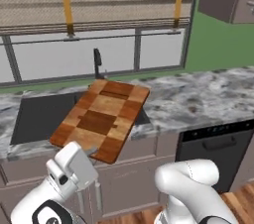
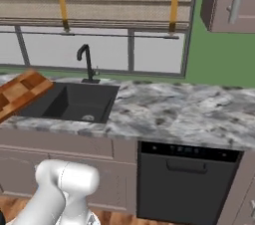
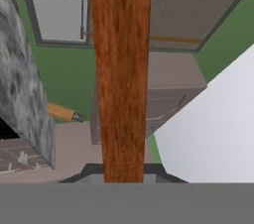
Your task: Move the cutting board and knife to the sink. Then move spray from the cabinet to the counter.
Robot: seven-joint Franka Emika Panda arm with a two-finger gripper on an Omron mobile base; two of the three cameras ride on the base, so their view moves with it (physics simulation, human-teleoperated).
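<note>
1. Wooden and checkered, one cutting board (image 1: pixel 101 119) shows in the left base view, tilted in the air over the right part of one dark sink (image 1: pixel 39 116), its near edge in the tool (image 1: pixel 88 152), whose jaws are closed on it. One black faucet (image 1: pixel 97 63) stands behind.
2. Right base view: one corner of the board at the left edge, above the marbled countertop (image 2: pixel 184 112); one dishwasher (image 2: pixel 187 181) below.
3. Hand view: the board's brown edge runs up the middle, pinched at the bottom.
</note>
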